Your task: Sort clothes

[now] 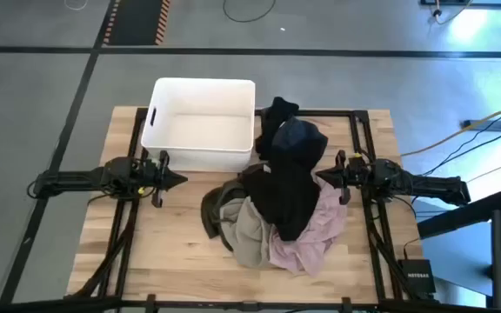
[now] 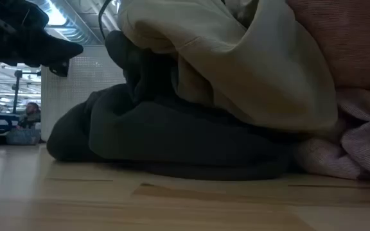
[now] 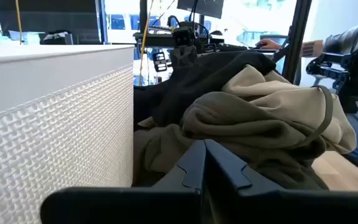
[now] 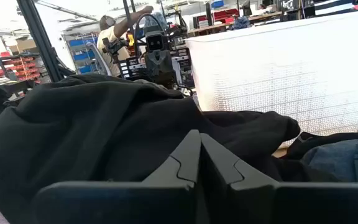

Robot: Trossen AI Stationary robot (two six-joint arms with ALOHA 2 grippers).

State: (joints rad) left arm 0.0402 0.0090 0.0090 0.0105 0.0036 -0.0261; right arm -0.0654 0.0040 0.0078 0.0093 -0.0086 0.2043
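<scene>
- Clothes all in one heap mid-table, just beside white tub; black garment on top, pink, beige underneath.
- Tub looks empty; nothing sorted yet, whole pile left.
- Left end effector clenched, holding nothing, near tub's front.
- Right end effector clenched, empty, at pile's edge.

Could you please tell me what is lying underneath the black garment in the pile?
Under the black garment show a pale pink garment, a beige-grey one and a dark olive-grey one. Anything deeper is covered.
</scene>
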